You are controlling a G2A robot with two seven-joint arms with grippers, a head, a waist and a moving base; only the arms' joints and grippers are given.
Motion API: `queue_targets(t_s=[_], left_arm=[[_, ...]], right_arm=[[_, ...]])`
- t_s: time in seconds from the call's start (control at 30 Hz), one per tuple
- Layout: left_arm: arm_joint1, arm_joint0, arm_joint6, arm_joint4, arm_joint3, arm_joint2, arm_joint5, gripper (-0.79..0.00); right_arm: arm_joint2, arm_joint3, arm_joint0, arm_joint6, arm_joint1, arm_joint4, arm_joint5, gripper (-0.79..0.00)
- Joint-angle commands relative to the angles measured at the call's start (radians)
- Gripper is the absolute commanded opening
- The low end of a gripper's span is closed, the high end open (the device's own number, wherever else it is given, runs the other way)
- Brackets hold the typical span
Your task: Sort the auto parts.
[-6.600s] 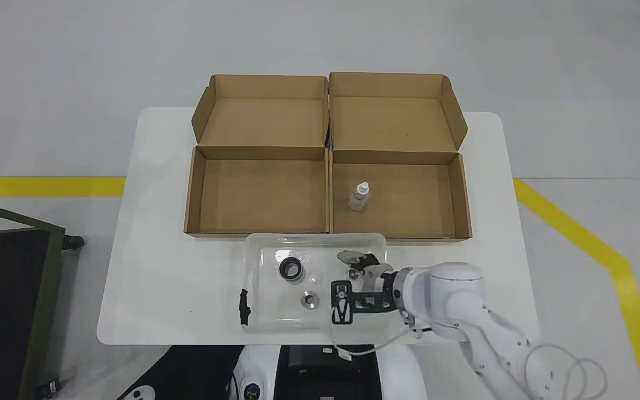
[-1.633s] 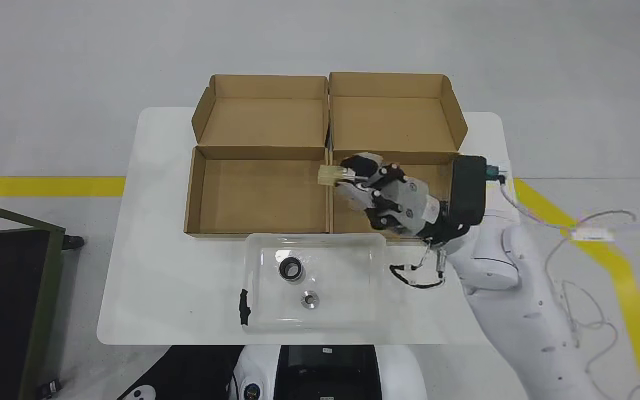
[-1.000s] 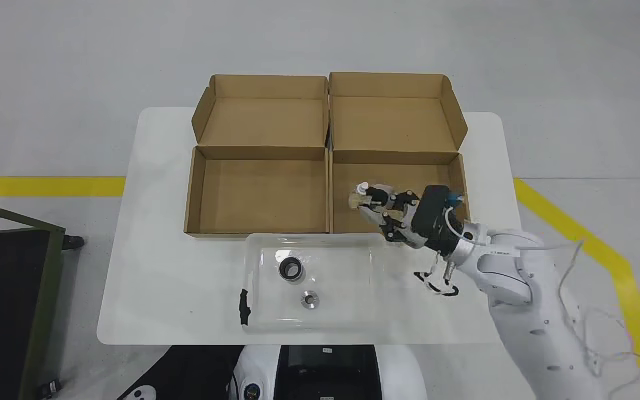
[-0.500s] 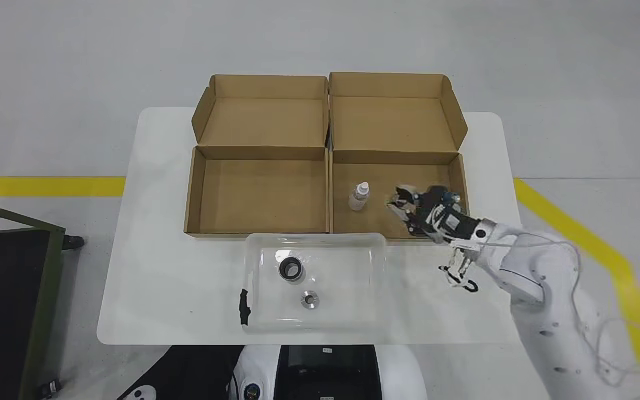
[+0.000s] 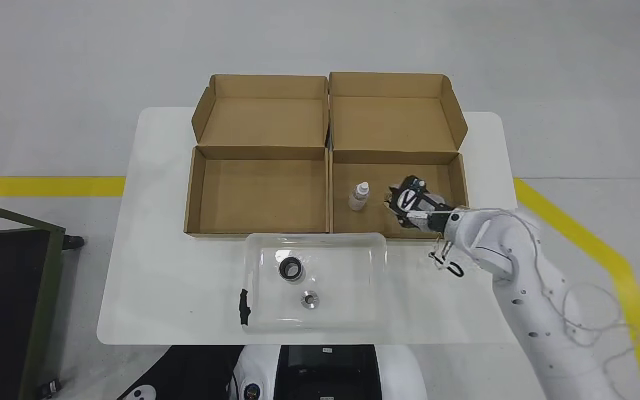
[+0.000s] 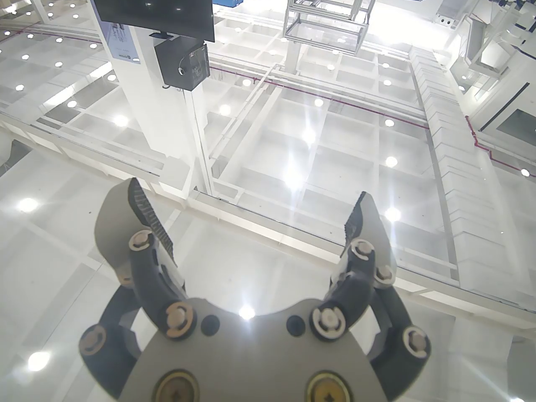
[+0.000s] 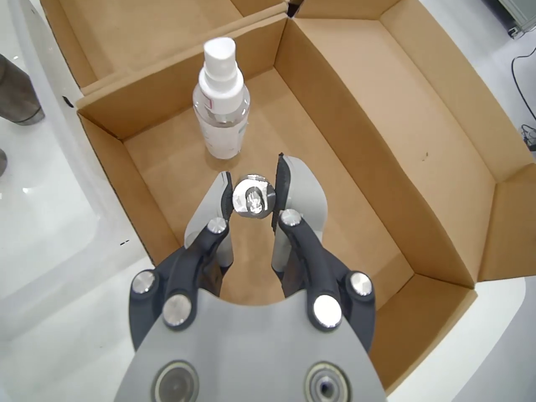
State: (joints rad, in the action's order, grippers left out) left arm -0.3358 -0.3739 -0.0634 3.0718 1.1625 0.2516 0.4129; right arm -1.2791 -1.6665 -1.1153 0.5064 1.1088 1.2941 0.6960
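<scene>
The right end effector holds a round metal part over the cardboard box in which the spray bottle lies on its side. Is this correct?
Not fully. The spray bottle stands upright, not on its side; the right wrist view shows it. The rest is correct: the right end effector holds the round metal part over that cardboard box.

metal part (image 7: 253, 202): underside hidden between fingers (image 7: 302, 188) | tray (image 7: 63, 194): cut off at edge

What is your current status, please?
Right gripper shut on round metal part, well above cardboard box. Left gripper open, empty. Spray bottle upright close ahead in same box.
</scene>
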Motion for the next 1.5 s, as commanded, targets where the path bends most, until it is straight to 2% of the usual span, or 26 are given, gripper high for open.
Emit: queue_targets(t_s=[0.0,0.53,0.57,0.6,0.77,0.87,1.03,1.23,1.47], left_arm=[[0.000,0.000,0.000,0.000,0.000,0.000,0.000,0.000],[0.000,0.000,0.000,0.000,0.000,0.000,0.000,0.000],[0.000,0.000,0.000,0.000,0.000,0.000,0.000,0.000],[0.000,0.000,0.000,0.000,0.000,0.000,0.000,0.000],[0.000,0.000,0.000,0.000,0.000,0.000,0.000,0.000],[0.000,0.000,0.000,0.000,0.000,0.000,0.000,0.000],[0.000,0.000,0.000,0.000,0.000,0.000,0.000,0.000],[0.000,0.000,0.000,0.000,0.000,0.000,0.000,0.000],[0.000,0.000,0.000,0.000,0.000,0.000,0.000,0.000]], right_arm=[[0.011,0.019,0.014,0.010,0.001,0.002,0.004,-0.785],[0.091,0.132,0.084,0.028,0.010,0.016,-0.014,-0.785],[0.095,0.136,0.087,0.028,0.010,0.016,-0.016,-0.730],[0.099,0.141,0.090,0.027,0.011,0.015,-0.017,-0.708],[0.123,0.163,0.107,0.025,0.016,0.004,-0.028,-0.671],[0.140,0.173,0.117,0.024,0.019,-0.002,-0.033,-0.591],[0.154,0.176,0.129,0.014,0.023,-0.016,-0.043,-0.520],[0.144,0.148,0.129,0.000,0.021,-0.024,-0.047,-0.499],[0.079,0.033,0.085,-0.026,0.005,-0.038,-0.024,-0.502]])
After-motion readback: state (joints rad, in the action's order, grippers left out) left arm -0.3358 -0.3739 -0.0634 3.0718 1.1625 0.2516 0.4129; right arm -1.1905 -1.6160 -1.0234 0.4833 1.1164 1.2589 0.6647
